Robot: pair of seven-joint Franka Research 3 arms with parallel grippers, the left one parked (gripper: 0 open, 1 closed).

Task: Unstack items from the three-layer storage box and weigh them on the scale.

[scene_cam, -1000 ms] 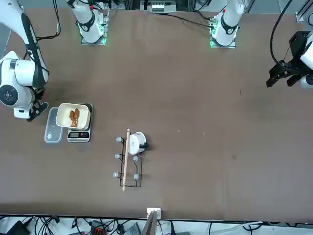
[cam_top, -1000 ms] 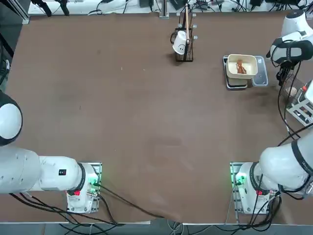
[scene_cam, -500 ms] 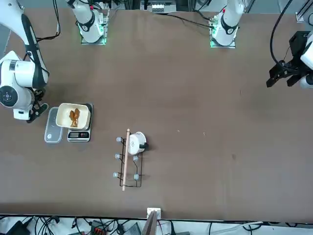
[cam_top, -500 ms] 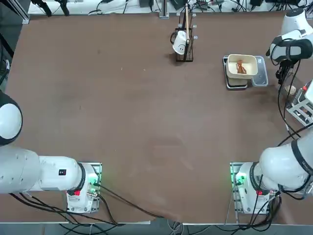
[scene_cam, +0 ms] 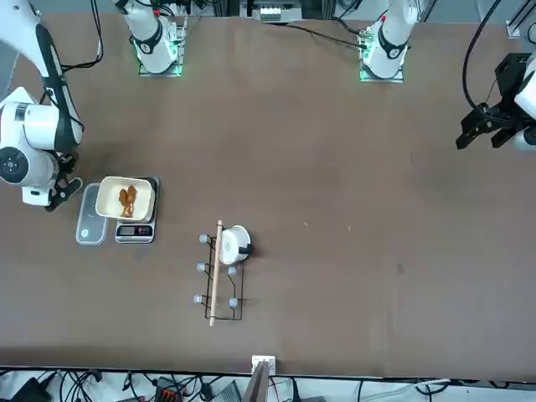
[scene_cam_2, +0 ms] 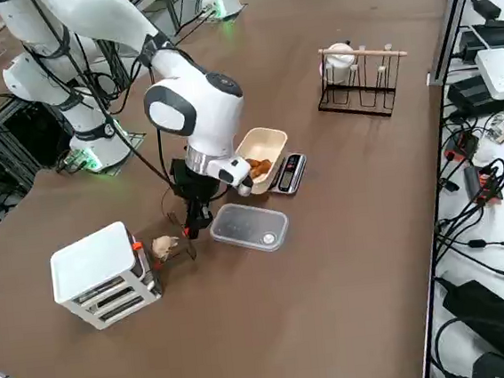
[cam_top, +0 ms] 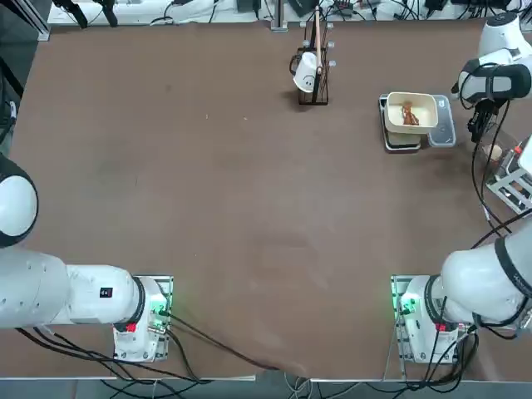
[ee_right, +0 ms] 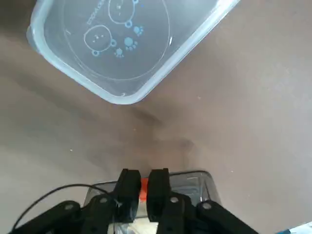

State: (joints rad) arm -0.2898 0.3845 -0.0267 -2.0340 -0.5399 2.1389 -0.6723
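**Orange tab pinched in the right gripper, off the lid end of the scale**

Black fingers of the right gripper (ee_right: 141,187) drawn almost together, with only a sliver of gap. Clamped on a small orange tab (ee_right: 143,189) at the front edge of a clear drawer (ee_right: 195,183). Pointing down at the table (scene_cam_2: 348,260), just beyond the scale (scene_cam_2: 288,173) on the side away from the black wire stand (scene_cam_2: 358,85). Seen from overhead at the table's right edge (cam_top: 478,129), near the scale but not touching it.

Inside the drawn-out drawer, farther from the scale than the gripper: a tan bun-like piece (scene_cam_2: 164,246), lying loose. Behind it, farther again from the scale: the three-layer storage box (scene_cam_2: 100,275), white-topped, with grey slatted tiers, standing upright on the table. Only a corner of it caught by the overhead camera (cam_top: 515,183).

Between gripper and scale: a clear plastic lid (scene_cam_2: 248,227), flat on the table and printed with small cartoon faces and paw marks (ee_right: 122,44). Just beside the scale, apart from the fingers.

On the scale itself: a cream bowl (scene_cam_2: 261,143) as its pan, sitting level, display end left uncovered. In the bowl: a reddish-brown lumpy piece (scene_cam_2: 257,165), also plain from above (cam_top: 409,114).

Well apart from the scale, toward the table's middle: the wire stand, with a white cup (scene_cam_2: 339,55) hung on one end.
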